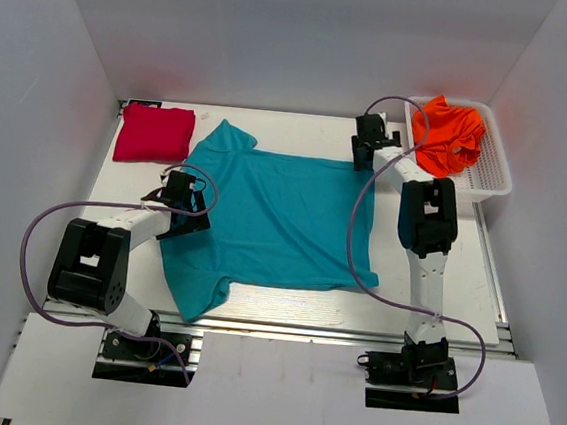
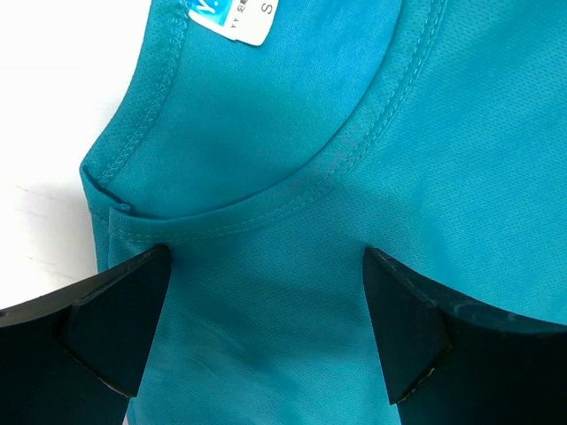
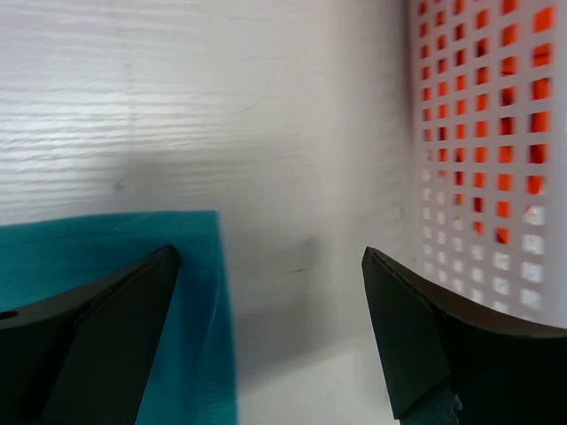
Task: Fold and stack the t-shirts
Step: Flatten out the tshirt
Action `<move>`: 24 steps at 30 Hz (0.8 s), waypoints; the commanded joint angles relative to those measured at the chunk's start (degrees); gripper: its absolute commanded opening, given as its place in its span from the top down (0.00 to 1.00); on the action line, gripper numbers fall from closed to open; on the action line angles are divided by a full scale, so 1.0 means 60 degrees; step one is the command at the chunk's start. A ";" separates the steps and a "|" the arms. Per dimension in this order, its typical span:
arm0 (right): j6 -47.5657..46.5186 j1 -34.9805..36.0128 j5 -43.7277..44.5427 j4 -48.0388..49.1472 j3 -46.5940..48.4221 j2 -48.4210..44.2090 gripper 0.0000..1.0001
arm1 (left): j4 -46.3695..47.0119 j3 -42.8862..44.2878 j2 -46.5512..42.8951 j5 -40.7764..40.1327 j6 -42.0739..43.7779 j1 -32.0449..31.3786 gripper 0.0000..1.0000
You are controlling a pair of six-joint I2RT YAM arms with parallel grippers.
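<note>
Teal t-shirt (image 1: 273,217) flat, left end effector (image 2: 266,252) agape over collar (image 2: 266,209), right end effector (image 3: 270,252) agape at hem corner (image 3: 199,232)

White basket (image 1: 493,172) at table (image 1: 302,127) far-right corner.

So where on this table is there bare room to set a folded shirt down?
Best is the bare white table right of the spread teal t-shirt, nearer than the white plastic basket, though the right arm crosses above it. A thin strip runs behind the teal shirt, between the folded red t-shirt and the right hand. The centre is crowded.
</note>
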 commanded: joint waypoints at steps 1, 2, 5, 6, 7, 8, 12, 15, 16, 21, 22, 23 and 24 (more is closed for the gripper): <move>-0.0431 -0.0506 0.0475 0.0604 0.0271 -0.0206 0.10 | -0.0957 -0.0400 0.0027 0.0012 -0.0274 0.0030 0.00; -0.0489 -0.0608 0.0460 0.0589 0.0402 -0.0148 0.10 | -0.1044 -0.0400 0.0027 0.0012 -0.0361 0.0030 0.00; -0.0533 -0.0989 0.0212 0.0589 0.0913 -0.0075 0.10 | -0.1045 -0.0400 0.0027 -0.0076 -0.0361 0.0030 0.00; -0.0504 -0.1135 -0.0166 0.0415 0.1018 -0.0074 0.10 | -0.1045 -0.0400 -0.0060 -0.0076 -0.0361 0.0030 0.00; -0.0693 -0.1122 -0.0895 0.0341 0.1077 -0.0147 0.10 | -0.1045 -0.0313 -0.0061 -0.0076 -0.0361 0.0030 0.00; -0.0825 -0.1093 -0.1772 0.0094 0.1034 -0.0438 0.10 | -0.1045 -0.0312 -0.0061 -0.0076 -0.0361 0.0030 0.00; -0.0713 -0.0771 -0.3419 -0.0026 0.0113 -0.1798 0.10 | -0.0797 -0.0107 -0.0061 0.0128 -0.0361 0.0030 0.00; -0.0068 -0.0727 -0.4927 -0.0070 -0.1088 -0.2895 0.10 | -0.0592 0.0084 -0.0061 0.0348 -0.0274 0.0030 0.00; 0.0037 -0.0741 -0.5539 -0.0084 -0.1366 -0.3104 0.10 | -0.0591 0.0185 -0.0061 0.0436 -0.0274 0.0030 0.00; 0.1237 -0.0727 -0.7461 0.0428 -0.4178 -0.4817 0.10 | -0.0313 0.0582 -0.0061 0.0935 -0.0011 0.0030 0.00; 0.1529 -0.0697 -0.7581 0.0472 -0.4993 -0.4936 0.10 | -0.0313 0.0727 -0.0061 0.0935 -0.0010 0.0030 0.00; 0.1590 -0.0683 -0.8031 0.0501 -0.5263 -0.5271 0.10 | -0.0313 0.0873 -0.0148 0.0935 0.0077 0.0030 0.00; 0.1678 -0.0711 -0.8137 0.0617 -0.5729 -0.5303 0.10 | -0.0226 0.0976 -0.0236 0.1022 0.0078 0.0030 0.00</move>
